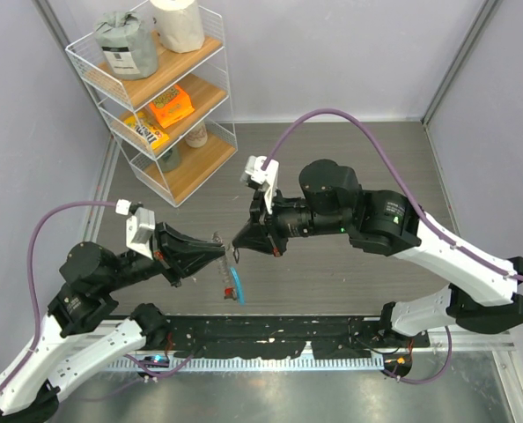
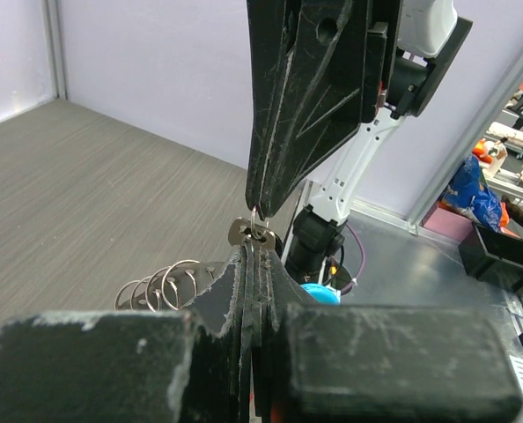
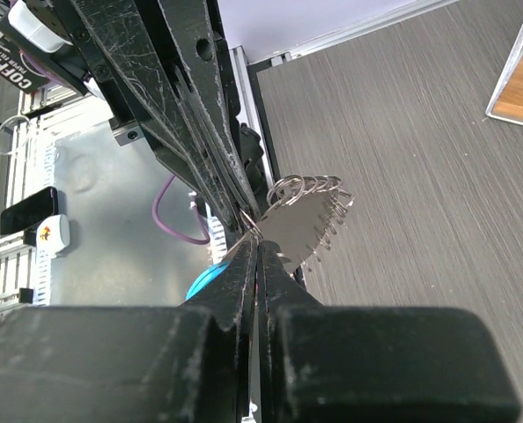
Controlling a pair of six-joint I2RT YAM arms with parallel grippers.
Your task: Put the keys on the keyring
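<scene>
**Top external view.** At centre frame the left gripper [image 1: 216, 254] and right gripper [image 1: 241, 239] meet tip to tip above the grey table [image 1: 349, 150]. They are well apart from the white wire shelf rack [image 1: 202, 164] at upper left. The keys [image 1: 217, 240] glint at the left tips. The keyring [image 1: 226, 271] dangles just below, with its blue tag [image 1: 237, 286] lowest.

**Left wrist view.** The left gripper [image 2: 254, 256], at bottom centre, is pressed together and seems to pinch the keys [image 2: 249, 233], one holed head poking up. The right gripper [image 2: 258, 210] comes down from the top and is nipped closed on a thin wire loop, probably the keyring. Small wire rings [image 2: 166, 282] sit at lower left.

**Right wrist view.** A metal strip edged with small wire rings spreads right of centre, beside the closed right gripper [image 3: 257, 240]. The left gripper [image 3: 244, 210] enters from upper left.

The step in hand looks like threading a key's hole onto the ring wire.
- The left should hold the key head dead steady.
- The right should feed the wire along its own curve, turning rather than pulling.
- Both pinches sit near the fingertips, so a slip is likely, and moves should be small and slow.
- The hanging tag may twist the ring.
</scene>
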